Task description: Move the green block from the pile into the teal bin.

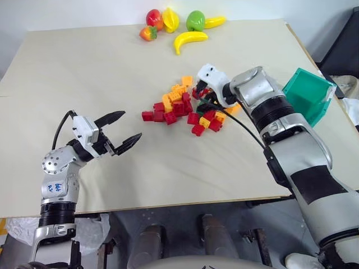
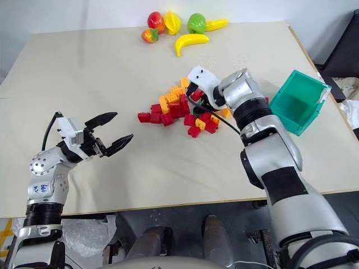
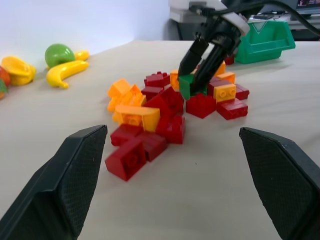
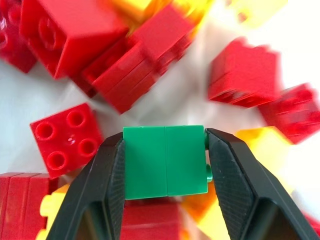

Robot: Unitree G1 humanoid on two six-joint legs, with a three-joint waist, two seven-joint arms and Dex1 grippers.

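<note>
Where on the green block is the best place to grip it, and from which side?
Grip the green block on its two flat opposite side walls, coming from above the pile. Those walls are parallel; the right hand already brackets them so.

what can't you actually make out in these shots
- Green block: in the head views the right claw and wrist hide it; whether it has left the table cannot be told.
- Teal bin: its inside floor is hidden by its own walls in the left wrist view.
- Pile: blurred in the right wrist view, so studs on the far bricks are unreadable.
- Toy fruit: cut off by the left wrist view's edge.
</note>
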